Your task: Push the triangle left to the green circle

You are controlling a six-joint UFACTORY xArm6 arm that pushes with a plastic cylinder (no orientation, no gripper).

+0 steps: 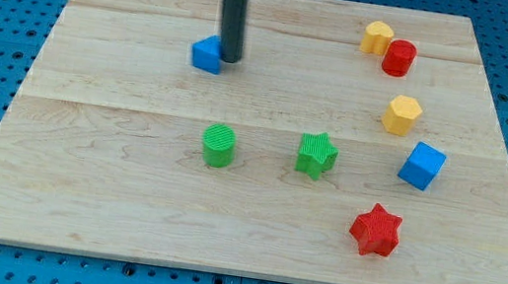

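Observation:
A blue triangle block (207,54) lies on the wooden board (88,188) at the upper middle-left. My tip (230,59) rests on the board right against the triangle's right side. A green circle block (219,145) stands below them, near the board's middle, well apart from the triangle and a little to the view's right of it.
A green star (316,155) sits right of the green circle. On the right side are a yellow block (378,37), a red cylinder (398,58), a yellow hexagon (401,115), a blue cube (422,166) and a red star (376,230).

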